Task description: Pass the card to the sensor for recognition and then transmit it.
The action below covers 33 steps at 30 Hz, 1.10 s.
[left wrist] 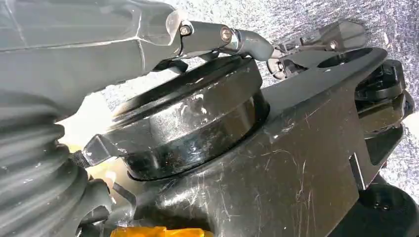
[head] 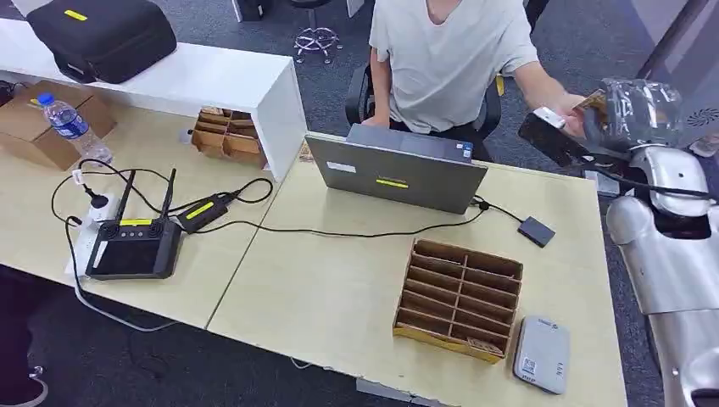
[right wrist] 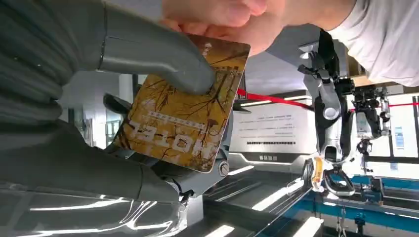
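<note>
**Amber hotel card reaches the handover**

Cardboard divider tray (head: 459,298) and grey card reader (head: 541,354) sit toward five o'clock on the pale desk (head: 339,288), the reader just beside the tray, near the front edge. An open laptop (head: 397,172) lies at the centre, a black handheld controller (head: 134,246) at nine o'clock.

At two o'clock, beyond the desk's right edge, the right hand (right wrist: 148,64) pinches the hotel card (right wrist: 180,116) between thumb and fingers, while the seated person's hand (right wrist: 232,19) grips the card's far edge. Both hold it at once. I judge the transmit step is under way; whether the reader has recognised the card cannot be told. What remains is letting go.

Open air surrounds the exchange, so the arm has room to draw back. The left hand (left wrist: 74,59) hangs by the robot's body; its fingers cannot be made out.
</note>
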### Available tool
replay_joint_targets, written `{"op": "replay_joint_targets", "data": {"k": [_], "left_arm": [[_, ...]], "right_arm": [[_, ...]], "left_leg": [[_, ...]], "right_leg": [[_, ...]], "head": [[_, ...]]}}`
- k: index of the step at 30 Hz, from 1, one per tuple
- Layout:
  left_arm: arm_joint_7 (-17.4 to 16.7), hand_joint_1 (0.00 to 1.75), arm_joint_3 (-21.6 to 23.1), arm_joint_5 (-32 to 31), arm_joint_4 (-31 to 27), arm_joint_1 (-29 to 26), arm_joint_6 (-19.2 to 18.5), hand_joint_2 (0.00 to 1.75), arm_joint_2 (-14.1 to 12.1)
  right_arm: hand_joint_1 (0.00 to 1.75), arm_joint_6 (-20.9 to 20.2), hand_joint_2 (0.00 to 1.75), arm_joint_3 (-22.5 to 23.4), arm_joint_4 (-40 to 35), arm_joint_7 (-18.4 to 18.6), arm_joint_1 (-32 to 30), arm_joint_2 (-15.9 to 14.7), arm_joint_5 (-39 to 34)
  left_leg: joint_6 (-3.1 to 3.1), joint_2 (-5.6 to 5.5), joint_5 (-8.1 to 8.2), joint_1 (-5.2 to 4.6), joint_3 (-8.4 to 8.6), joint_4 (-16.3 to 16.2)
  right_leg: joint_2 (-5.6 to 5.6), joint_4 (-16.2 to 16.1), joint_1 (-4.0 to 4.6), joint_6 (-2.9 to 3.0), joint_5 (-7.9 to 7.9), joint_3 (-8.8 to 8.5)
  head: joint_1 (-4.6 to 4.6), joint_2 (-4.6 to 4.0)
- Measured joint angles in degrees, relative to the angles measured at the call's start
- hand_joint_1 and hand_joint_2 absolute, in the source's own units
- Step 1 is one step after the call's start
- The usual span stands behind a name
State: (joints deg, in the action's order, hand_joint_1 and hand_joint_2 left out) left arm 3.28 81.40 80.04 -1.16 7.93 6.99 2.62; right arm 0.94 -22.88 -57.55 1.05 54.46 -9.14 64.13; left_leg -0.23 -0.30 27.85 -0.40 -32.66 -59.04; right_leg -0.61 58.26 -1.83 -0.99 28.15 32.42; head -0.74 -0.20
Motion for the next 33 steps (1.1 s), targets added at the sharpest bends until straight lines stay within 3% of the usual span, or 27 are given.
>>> {"op": "replay_joint_targets", "data": {"k": [13,14,19,26,33], "left_arm": [[0.35,0.0,0.02,0.04,0.0,-0.03,-0.48,1.75,0.0],[0.61,0.0,0.0,0.13,0.0,-0.05,-0.77,0.0,0.0],[6.43,0.0,0.02,0.11,0.0,-0.82,-2.89,0.0,-0.22],[6.51,0.0,0.02,1.53,0.0,-0.95,-2.82,0.0,-0.31],[6.6,0.0,0.02,3.82,0.0,-1.09,-2.82,0.0,-0.22]], "right_arm": [[1.75,0.0,1.75,0.02,0.02,-0.35,-0.01,0.0,-0.55],[1.75,0.0,1.75,0.02,0.02,-0.39,-0.01,0.0,-0.63],[1.75,0.11,1.75,0.02,-0.04,-1.01,-0.14,-0.2,-1.81],[1.75,3.78,1.75,2.15,-3.72,-1.07,-5.24,-2.93,-4.33],[1.75,8.04,1.75,9.37,-13.3,-4.72,-18.0,-7.76,-8.63]], "left_leg": [[0.0,0.0,0.0,0.0,0.0,0.0],[0.0,0.0,0.0,0.0,0.0,0.0],[0.0,0.02,0.0,0.0,-0.01,-0.02],[0.0,-0.03,0.01,0.0,-0.05,-0.04],[0.04,-0.08,0.07,0.0,-0.1,-0.04]], "right_leg": [[0.0,0.0,0.0,0.0,0.0,0.0],[0.0,0.0,0.0,0.0,0.0,0.0],[0.07,0.0,-0.02,0.0,0.0,0.09],[0.0,-0.05,-0.03,0.0,0.0,0.08],[-0.05,-0.13,-0.03,-0.01,0.0,0.07]], "head": [[0.0,0.0],[-0.02,0.0],[-0.02,0.0],[-0.02,0.0],[0.0,0.0]]}}
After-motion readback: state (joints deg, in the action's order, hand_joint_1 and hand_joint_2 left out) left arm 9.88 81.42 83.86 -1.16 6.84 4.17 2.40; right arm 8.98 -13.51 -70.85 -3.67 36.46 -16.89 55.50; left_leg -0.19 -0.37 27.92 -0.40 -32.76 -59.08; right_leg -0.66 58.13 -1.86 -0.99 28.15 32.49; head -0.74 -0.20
